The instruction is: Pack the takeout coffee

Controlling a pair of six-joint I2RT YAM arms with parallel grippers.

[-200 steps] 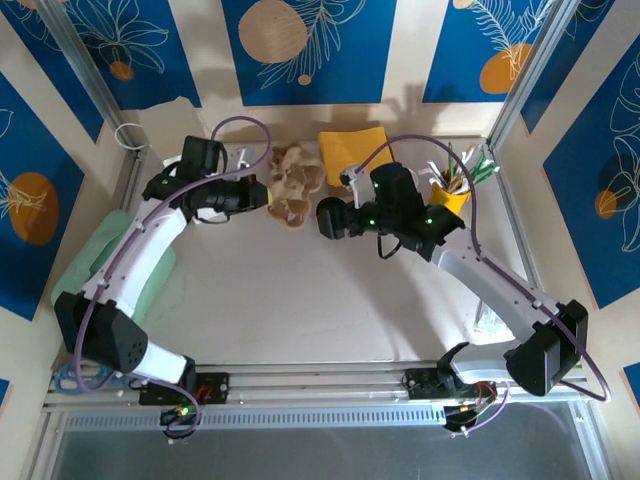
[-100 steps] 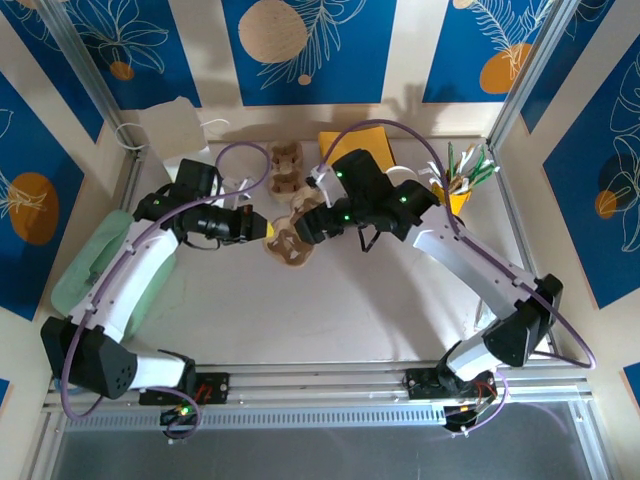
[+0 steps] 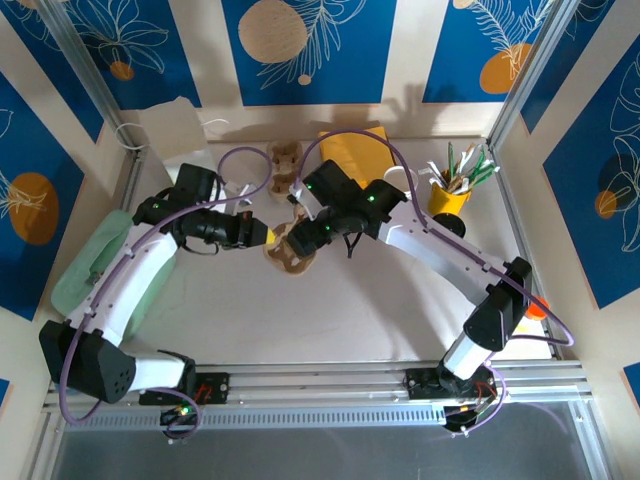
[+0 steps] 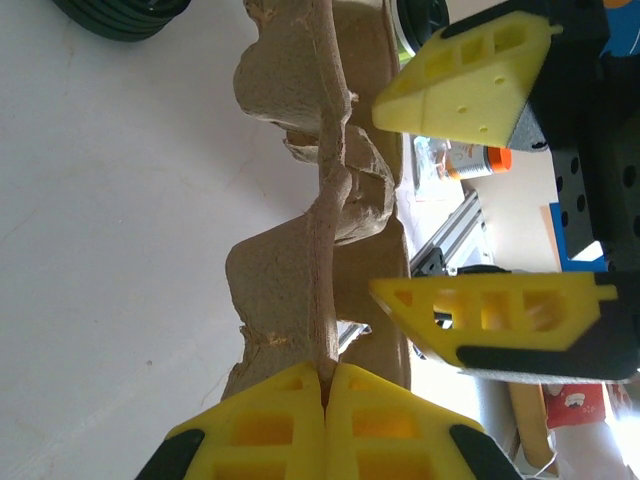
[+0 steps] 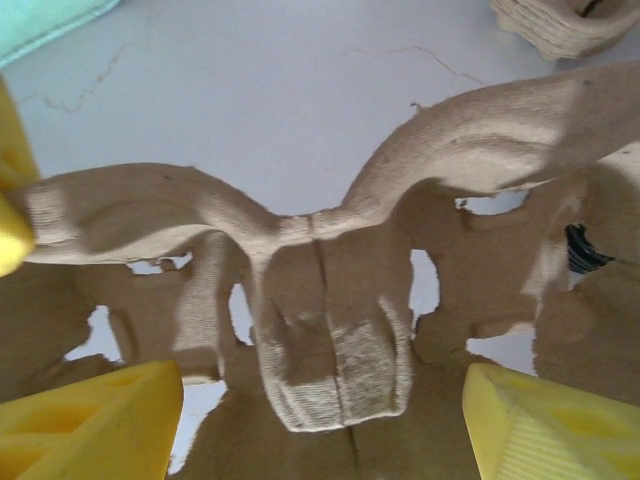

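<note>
Left end effector (image 4: 325,385) is shown clamped shut on the thin rim of a brown pulp carrier tray (image 3: 291,255), apparently so that the tray is steadied for a second grip. The tray's central ridge is straddled by the right end effector (image 5: 320,410), whose fingers are spread wide with nothing gripped. No cup is seen in the tray's pockets. The takeout coffee (image 3: 398,178) is taken, without certainty, to be the white rounded shape at the back of the counter (image 3: 330,310), beside a yellow pot of stirrers (image 3: 447,195). The way to it is crossed by the right arm. More trays (image 3: 284,165), a yellow napkin (image 3: 350,148) and a green cloth (image 3: 95,265) are set nearby.
</note>
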